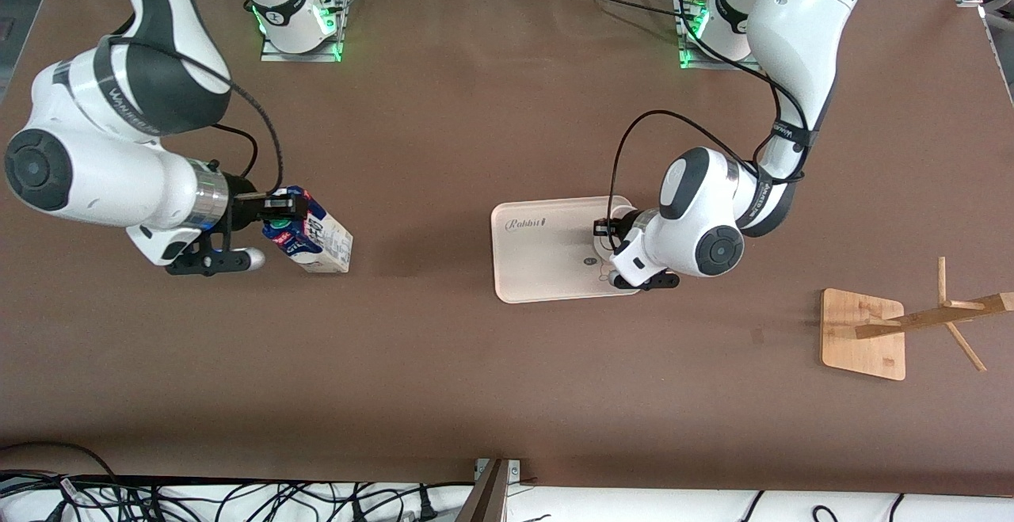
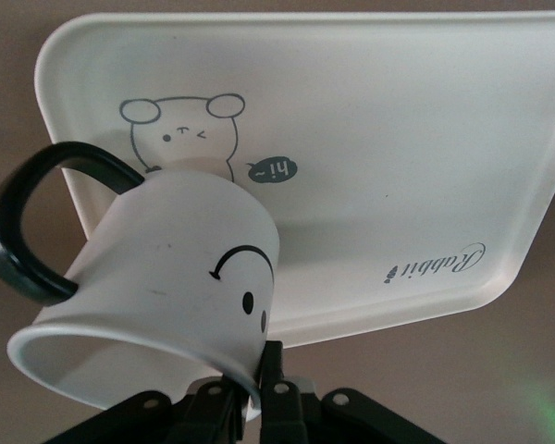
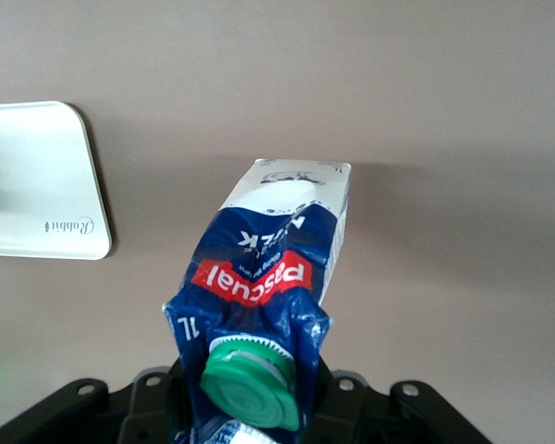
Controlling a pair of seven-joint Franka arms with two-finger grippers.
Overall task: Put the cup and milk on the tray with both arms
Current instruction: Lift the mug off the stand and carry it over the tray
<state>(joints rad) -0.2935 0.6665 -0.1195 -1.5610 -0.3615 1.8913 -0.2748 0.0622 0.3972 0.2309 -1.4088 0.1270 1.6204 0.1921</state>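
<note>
- Crumpled blue card at the gable is all the right gripper has of the milk carton: its jaws are pinched on the top beside the green cap. The carton hangs tilted over the desk toward the right arm's end, well apart from the tray. My guess is that the soft fold could give or slip in transit, letting the carton swing or drop.
- The left gripper has its jaws shut narrow on the rim wall of the smiley mug, which leans, handle out to one side, over the tray's corner with the bear drawing, at the end toward the left arm. Released at this lean, the mug would probably tip or roll against the raised rim.
- Both loads head for one small tray; the carton's arrival could knock the mug.
- The wooden stand near the left arm's end looks out of harm's way.
</note>
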